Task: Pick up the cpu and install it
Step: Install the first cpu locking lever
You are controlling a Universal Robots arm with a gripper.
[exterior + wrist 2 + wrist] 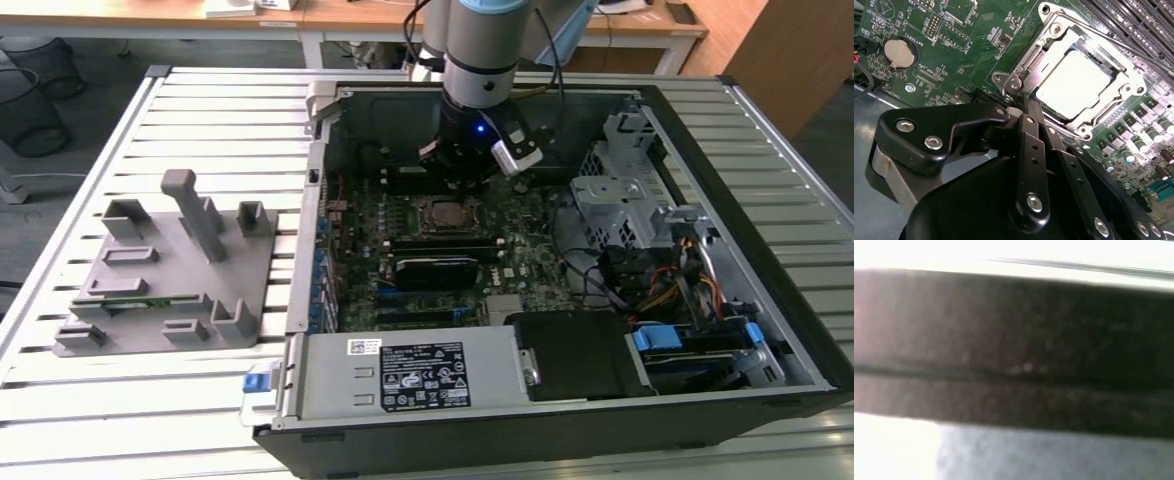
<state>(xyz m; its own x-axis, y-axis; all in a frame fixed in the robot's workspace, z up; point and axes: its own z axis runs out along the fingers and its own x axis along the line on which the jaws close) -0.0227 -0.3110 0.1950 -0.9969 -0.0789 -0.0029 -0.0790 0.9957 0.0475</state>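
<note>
The cpu, a flat square chip with a shiny silver top, lies seated inside the metal frame of the motherboard socket. In the exterior view the cpu sits in the middle of the board inside the open computer case. My gripper hovers just off one corner of the socket frame, its two thin black fingers pressed together with nothing between them. Seen from outside, the gripper hangs low over the board just behind the socket.
A grey fixture tray stands on the slatted table at the exterior view's left. Inside the case are a power supply, a drive cage and loose cables. A coin battery and memory slots flank the socket.
</note>
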